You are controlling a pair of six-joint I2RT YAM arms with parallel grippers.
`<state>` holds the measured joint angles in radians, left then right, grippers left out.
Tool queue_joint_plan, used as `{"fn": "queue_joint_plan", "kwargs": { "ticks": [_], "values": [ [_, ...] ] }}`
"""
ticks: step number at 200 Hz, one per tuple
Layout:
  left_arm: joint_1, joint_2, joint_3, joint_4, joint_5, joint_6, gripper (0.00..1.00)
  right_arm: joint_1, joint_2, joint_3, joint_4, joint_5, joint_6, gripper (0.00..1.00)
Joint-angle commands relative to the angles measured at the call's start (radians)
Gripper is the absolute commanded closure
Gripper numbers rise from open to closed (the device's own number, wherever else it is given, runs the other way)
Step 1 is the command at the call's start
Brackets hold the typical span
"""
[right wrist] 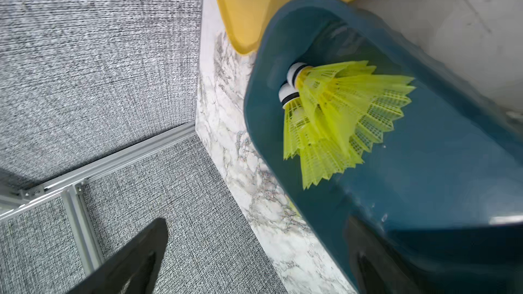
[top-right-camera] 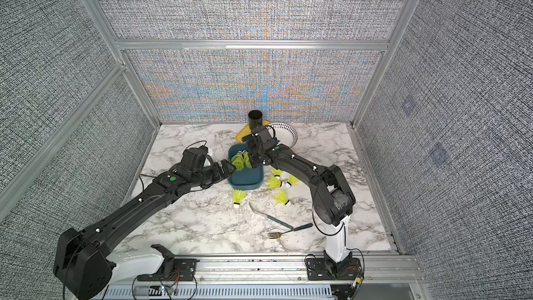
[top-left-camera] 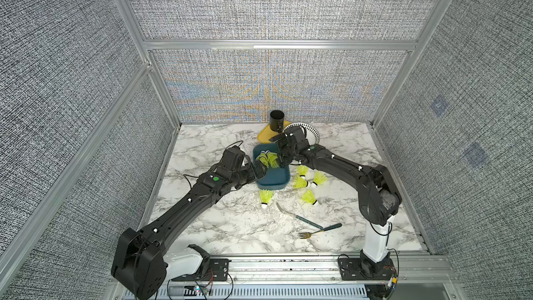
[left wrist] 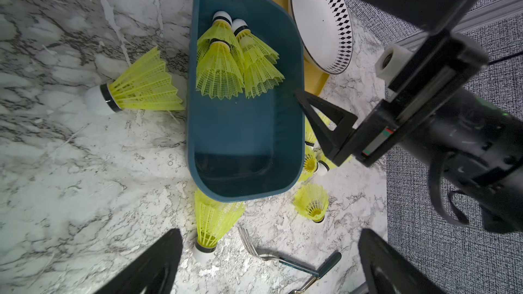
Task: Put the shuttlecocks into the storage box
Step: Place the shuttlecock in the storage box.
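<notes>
Both arms meet over the dark teal, round-cornered plastic storage box [top-left-camera: 274, 176]. It sits on the white-and-grey marble-patterned tabletop [top-left-camera: 230, 226], below and just ahead of both pairs of jaws. The left gripper [left wrist: 270, 233] is spread wide with nothing between its fingers. The right gripper [right wrist: 256, 220] is likewise released and empty, with one finger [left wrist: 322, 120] reaching the box's rim on its own arm's side.

Inside the box, at the end beside the right jaws and farther from the left ones, lie neon yellow-green mesh-skirted shuttlecocks [left wrist: 223, 72] with white tips and black bands. They are nested in two stacks, four as far as I can count. The right wrist view shows only two tips clearly.

Outside the box, both top views show five. One [top-left-camera: 265, 196] lies just beside the box's near wall, and four sit clustered under the right arm, one of them [top-right-camera: 282, 197] standing nearest the forks. The left wrist view adds a sixth [left wrist: 141, 87], lying on its side beside the long wall away from the right jaws. The left arm largely hides it from above.

Only the top views show the whole of the one black cylindrical cup [top-left-camera: 277, 121] at the flat yellow tray [top-left-camera: 264, 137]. One white bowl with a black diamond-patterned rim [left wrist: 319, 24] sits beyond the right jaws. Two teal-handled forks, one silver [top-left-camera: 294, 216] and one gold-tined [top-left-camera: 315, 230], touch near their handles, well apart from both jaws.

A striped strip [left wrist: 376, 144] on the right gripper is too blurred to read.
</notes>
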<state>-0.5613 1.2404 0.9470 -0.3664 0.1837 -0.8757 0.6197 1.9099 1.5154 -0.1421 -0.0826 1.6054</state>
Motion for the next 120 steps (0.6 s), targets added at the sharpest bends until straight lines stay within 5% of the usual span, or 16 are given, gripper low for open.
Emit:
{"fn": "queue_joint_plan", "kwargs": {
  "ticks": [1, 39, 88, 120],
  "values": [
    [0.001, 0.0, 0.029, -0.026, 0.022, 0.048, 0.0, -0.005, -0.046, 0.022, -0.094, 0.022, -0.145, 0.01],
    [0.001, 0.008, 0.047, -0.039, 0.049, 0.072, 0.0, -0.033, -0.158, -0.002, -0.174, 0.015, -0.452, 0.01],
    [-0.002, 0.02, 0.054, -0.015, 0.106, 0.08, 0.0, -0.116, -0.299, -0.133, -0.283, -0.241, -0.832, 0.01],
    [-0.01, 0.057, 0.064, 0.025, 0.167, 0.08, 0.01, -0.137, -0.378, -0.174, -0.479, -0.301, -1.013, 0.01]
  ]
}}
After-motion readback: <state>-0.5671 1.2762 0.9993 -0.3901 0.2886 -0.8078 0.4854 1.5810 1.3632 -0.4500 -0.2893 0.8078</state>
